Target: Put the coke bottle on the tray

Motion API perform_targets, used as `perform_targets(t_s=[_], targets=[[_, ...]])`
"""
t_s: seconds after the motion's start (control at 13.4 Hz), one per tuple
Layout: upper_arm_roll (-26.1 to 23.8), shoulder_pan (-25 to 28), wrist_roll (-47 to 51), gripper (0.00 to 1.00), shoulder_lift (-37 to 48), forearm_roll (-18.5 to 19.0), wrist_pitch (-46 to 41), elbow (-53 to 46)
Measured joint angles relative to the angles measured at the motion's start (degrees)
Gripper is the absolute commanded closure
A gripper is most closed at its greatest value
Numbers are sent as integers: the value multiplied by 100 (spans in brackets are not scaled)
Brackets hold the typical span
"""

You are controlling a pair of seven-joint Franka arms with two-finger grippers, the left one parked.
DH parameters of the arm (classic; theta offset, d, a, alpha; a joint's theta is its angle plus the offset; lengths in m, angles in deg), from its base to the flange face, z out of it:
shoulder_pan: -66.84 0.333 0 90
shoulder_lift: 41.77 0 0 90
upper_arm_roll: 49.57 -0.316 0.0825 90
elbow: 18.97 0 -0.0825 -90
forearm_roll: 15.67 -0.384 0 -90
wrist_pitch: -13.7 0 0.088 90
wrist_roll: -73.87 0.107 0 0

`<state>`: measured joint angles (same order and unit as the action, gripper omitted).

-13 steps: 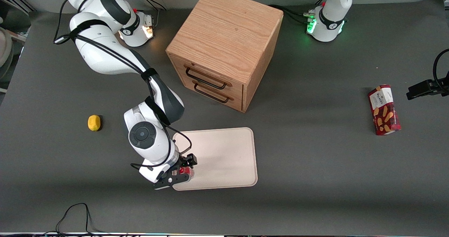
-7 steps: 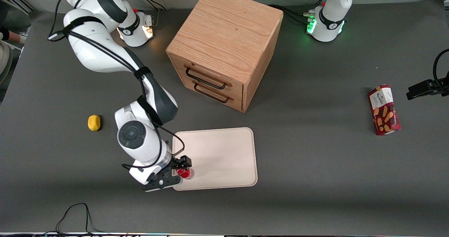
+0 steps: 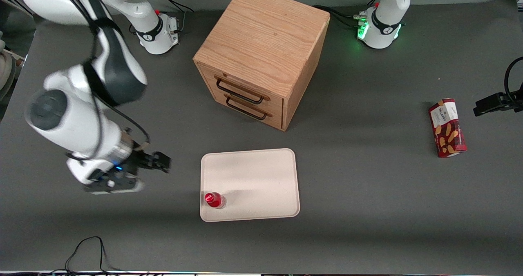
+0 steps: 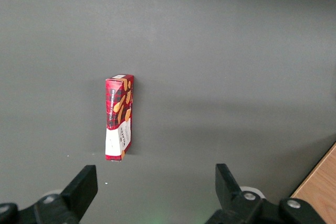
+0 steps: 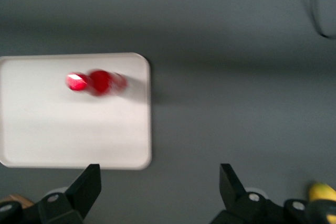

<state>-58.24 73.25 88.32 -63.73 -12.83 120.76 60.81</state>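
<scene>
Standing upright in the tray's front left corner, the coke bottle rests freely; the pincer hangs apart above the table, spread wide, empty.

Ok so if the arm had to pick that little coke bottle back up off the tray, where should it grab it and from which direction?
Judging from its pose, come straight down from above. The coke bottle stands upright near a corner of the tray, cap up, so the fingers could likely close across its narrow body just under the cap. The low rim beside it makes a level sideways approach awkward. The gripper is open, off the tray toward the working arm's end.
</scene>
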Motion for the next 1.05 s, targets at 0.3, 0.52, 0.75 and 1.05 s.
perform_targets(t_s=[0.3, 0.52, 0.75, 1.05], targets=[[860, -43, -608, 0, 1706, -234, -332, 1502], [1105, -45, -749, 0, 2435, -249, -865, 1937], [1115, -42, -769, 0, 2626, -251, -1156, 2001], [1272, -41, -864, 0, 2612, -252, -1165, 1993]])
